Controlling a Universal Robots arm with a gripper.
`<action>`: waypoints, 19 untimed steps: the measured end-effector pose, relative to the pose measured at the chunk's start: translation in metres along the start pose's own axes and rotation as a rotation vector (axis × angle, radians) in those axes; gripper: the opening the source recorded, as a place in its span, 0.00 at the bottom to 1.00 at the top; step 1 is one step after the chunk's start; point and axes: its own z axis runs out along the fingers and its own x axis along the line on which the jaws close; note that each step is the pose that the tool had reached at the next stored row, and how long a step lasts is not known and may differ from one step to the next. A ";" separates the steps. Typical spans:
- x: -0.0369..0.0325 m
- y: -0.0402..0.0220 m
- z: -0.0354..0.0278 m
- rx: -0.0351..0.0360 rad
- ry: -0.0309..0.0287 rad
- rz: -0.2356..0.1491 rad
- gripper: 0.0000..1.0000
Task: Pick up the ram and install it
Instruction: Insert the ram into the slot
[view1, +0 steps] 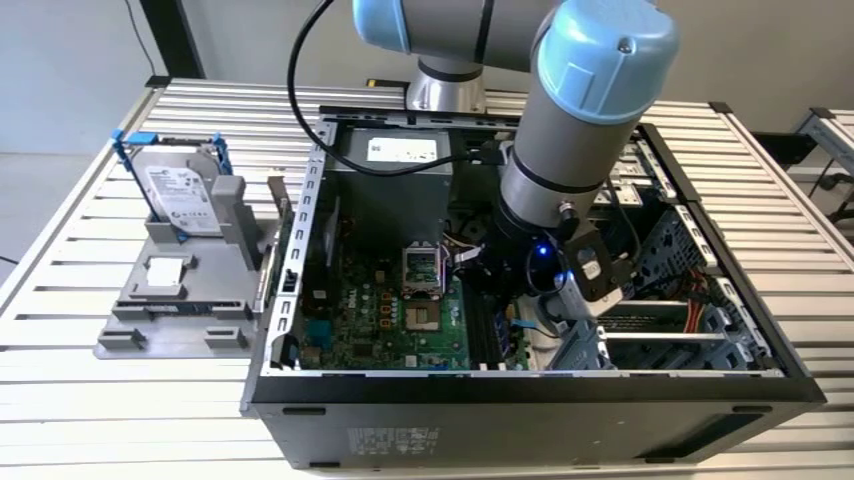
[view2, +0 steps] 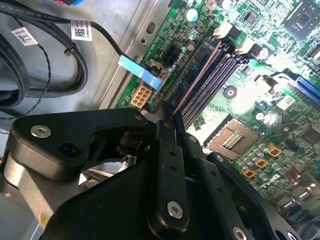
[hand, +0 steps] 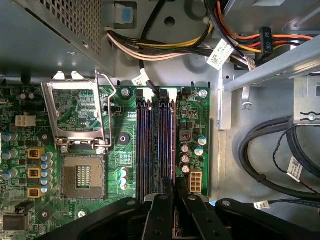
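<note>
We see the counter (view1: 80, 420) carrying an open computer case (view1: 534, 385), with the arm (view1: 574, 130) reaching down inside it over the green motherboard (view1: 387, 330). A hard drive (view1: 180, 190) stands on a grey fixture (view1: 167, 300), well apart on the exterior view's left.

Step in hand, as we judge it: the install half, with the ram lined up over its slot. The next move calls for a straight press along the slot line, keeping the stick from tilting.

In both wrist views the memory slots (hand: 156, 142) run away from the pincer (hand: 175, 200). The pincer's fingers (view2: 167, 145) are nearly together, clamped on the ram (view2: 192, 82), a thin stick seen edge-on. It sits between the fingertips, running out along one of the slots; whether it touches the slot we cannot tell.
</note>
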 end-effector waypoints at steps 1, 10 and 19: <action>0.0000 0.0000 -0.0010 0.0001 0.0000 0.000 0.00; 0.0001 0.0002 -0.0077 0.0007 -0.0003 0.011 0.00; 0.0000 0.0000 -0.0007 0.0007 -0.0009 0.031 0.00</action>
